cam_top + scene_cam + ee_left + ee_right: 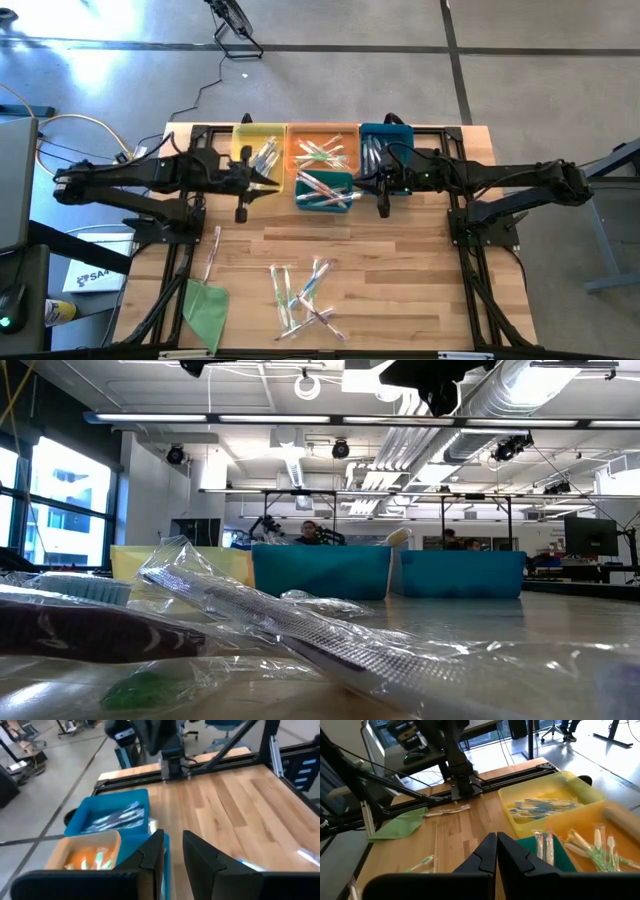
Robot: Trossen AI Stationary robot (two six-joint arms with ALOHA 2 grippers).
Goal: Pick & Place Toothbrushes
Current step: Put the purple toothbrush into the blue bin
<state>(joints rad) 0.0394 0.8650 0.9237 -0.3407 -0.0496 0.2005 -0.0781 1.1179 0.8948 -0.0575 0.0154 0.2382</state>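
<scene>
High view: a light wooden slatted table (pixel 400 260) is seen with four plastic bins grouped at its far edge, and everything below is placed against the small teal rectangular bin (pixel 323 190) in front of that row. Directly behind it sits the orange bin (pixel 322 150); the yellow bin (pixel 258 148) lies to its left rear and the blue bin (pixel 386 148) to its right rear. All four are seen to hold toothbrushes. The left gripper (pixel 243 205) is held just left of the teal bin, jaws slightly parted and empty. The right gripper (pixel 384 203) is held just right of it, jaws closed on nothing. A flat green sheet (pixel 206 310) lies well forward and left. Loose clear-wrapped toothbrushes (pixel 305 295) are scattered well forward of the teal bin.
</scene>
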